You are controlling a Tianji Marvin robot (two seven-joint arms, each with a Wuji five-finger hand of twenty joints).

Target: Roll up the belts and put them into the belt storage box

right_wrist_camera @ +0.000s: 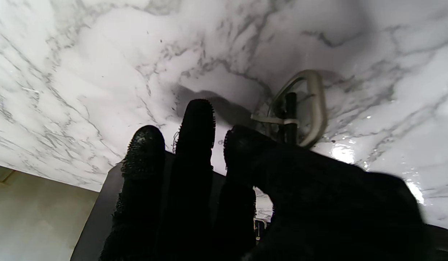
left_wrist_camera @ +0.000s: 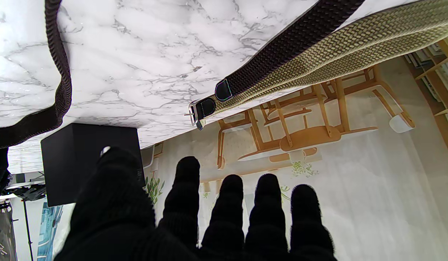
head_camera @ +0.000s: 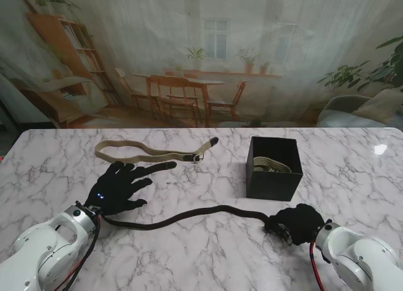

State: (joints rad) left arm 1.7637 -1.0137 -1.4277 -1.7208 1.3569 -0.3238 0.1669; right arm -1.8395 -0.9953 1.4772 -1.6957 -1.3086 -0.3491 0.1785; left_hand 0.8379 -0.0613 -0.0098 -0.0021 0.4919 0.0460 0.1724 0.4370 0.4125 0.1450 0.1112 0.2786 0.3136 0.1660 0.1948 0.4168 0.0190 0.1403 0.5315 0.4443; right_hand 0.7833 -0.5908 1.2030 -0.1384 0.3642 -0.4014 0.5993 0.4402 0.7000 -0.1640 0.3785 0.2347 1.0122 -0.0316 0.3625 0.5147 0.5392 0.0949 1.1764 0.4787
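Right hand (head_camera: 296, 223) closing on dark belt (head_camera: 189, 215) at its buckle (right_wrist_camera: 303, 105), ready to start rolling; left hand (head_camera: 119, 187) splayed, empty, steadying the tail.

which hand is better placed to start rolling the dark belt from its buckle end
Right. The right hand sits at the buckle end of the dark belt, close to the storage box. The left hand lies spread and open at the belt's far end, next to the tan belt.

Box (head_camera: 273, 177) right of the tan belt, one belt (head_camera: 272, 165) inside.
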